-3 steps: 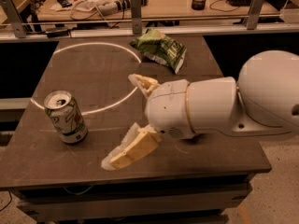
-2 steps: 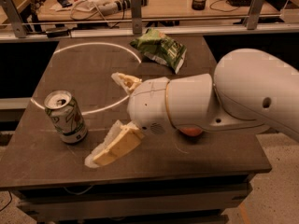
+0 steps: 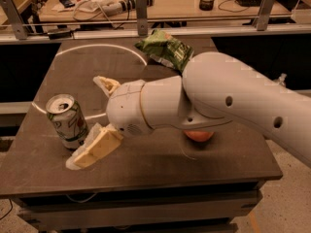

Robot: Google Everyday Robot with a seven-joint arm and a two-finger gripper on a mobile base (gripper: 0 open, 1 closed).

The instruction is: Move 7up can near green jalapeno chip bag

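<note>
The 7up can [image 3: 67, 121] stands upright on the left part of the dark table [image 3: 146, 166], white and green with a silver top. The green jalapeno chip bag [image 3: 163, 49] lies crumpled at the table's far middle, partly behind my arm. My gripper [image 3: 91, 119] is low over the table just right of the can. Its two cream fingers [image 3: 95, 147] are spread open, one near the can's front right, the other behind it. The can is at the mouth of the open fingers, not gripped.
An orange-red round object [image 3: 199, 136] lies under my arm at the table's right middle. A white arc line [image 3: 104, 47] marks the tabletop. A railing [image 3: 141, 30] and a cluttered desk stand behind the table. The table's left edge is close to the can.
My arm and gripper have moved left across the table toward the can. The fingers stay open. The can and the chip bag have not moved.
</note>
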